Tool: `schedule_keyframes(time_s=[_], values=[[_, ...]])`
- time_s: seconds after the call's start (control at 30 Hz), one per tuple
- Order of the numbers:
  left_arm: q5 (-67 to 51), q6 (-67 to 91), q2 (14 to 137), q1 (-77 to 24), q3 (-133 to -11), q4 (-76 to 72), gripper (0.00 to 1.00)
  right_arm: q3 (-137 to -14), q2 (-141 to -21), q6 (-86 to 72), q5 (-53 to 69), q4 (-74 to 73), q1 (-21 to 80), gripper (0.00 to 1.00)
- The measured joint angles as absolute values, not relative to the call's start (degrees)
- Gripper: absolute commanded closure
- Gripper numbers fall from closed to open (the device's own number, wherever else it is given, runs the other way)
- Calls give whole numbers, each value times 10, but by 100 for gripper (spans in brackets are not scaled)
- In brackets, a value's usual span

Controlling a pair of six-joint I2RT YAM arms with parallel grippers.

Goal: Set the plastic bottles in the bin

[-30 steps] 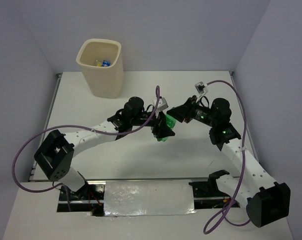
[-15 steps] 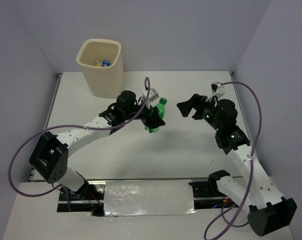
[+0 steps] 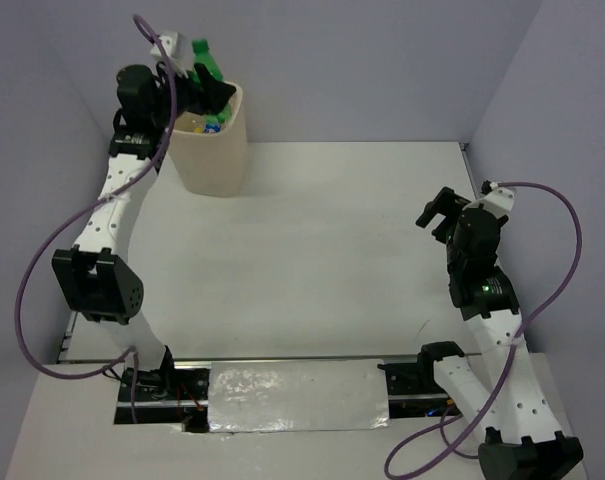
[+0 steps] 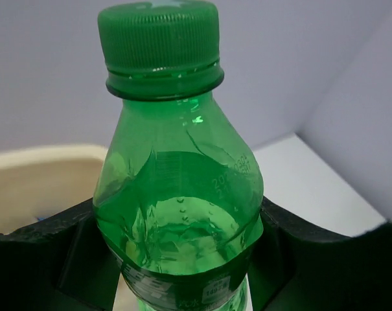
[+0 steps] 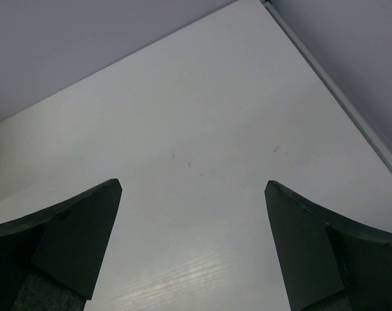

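My left gripper (image 3: 213, 92) is shut on a green plastic bottle (image 3: 206, 56) with a green cap, holding it upright over the rim of the cream bin (image 3: 214, 160) at the back left. In the left wrist view the bottle (image 4: 176, 162) fills the frame between the black fingers (image 4: 66, 259), with the bin's rim (image 4: 40, 162) behind it. Blue-labelled bottles (image 3: 211, 125) lie inside the bin. My right gripper (image 3: 434, 212) hangs open over the right side of the table, and its fingers (image 5: 79, 240) stand wide apart with only bare tabletop between them (image 5: 192, 240).
The white table (image 3: 312, 250) is bounded by grey walls at the back and sides, with a metal edge strip (image 5: 338, 97) along the right. Purple cables (image 3: 32, 290) loop off both arms. A foil-covered panel (image 3: 297, 395) sits at the near edge.
The left arm took the green bottle at the table's middle and swung it up and back-left over the bin. The right gripper opened and drew back to the right.
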State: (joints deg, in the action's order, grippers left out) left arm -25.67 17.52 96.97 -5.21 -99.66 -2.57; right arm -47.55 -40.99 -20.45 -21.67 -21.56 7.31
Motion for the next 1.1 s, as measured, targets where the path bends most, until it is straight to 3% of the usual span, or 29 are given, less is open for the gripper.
schedule_keyframes(time_s=[0.23,0.27,0.3,0.6,1.1], values=[[-263,254,1115,34,-1153,-92,33,-471,-475,-199,-172,-209,13,0],[-266,265,1137,43,-1166,-102,22,-471,-482,-198,-168,-210,12,0],[-269,277,1163,53,-1179,-116,1,-471,-487,-196,-165,-209,12,0],[-275,321,1281,71,-1244,-121,1,-471,-497,-179,-161,-210,8,0],[-257,295,1143,67,-1176,-97,1,-468,-474,-183,-155,-210,-15,0]])
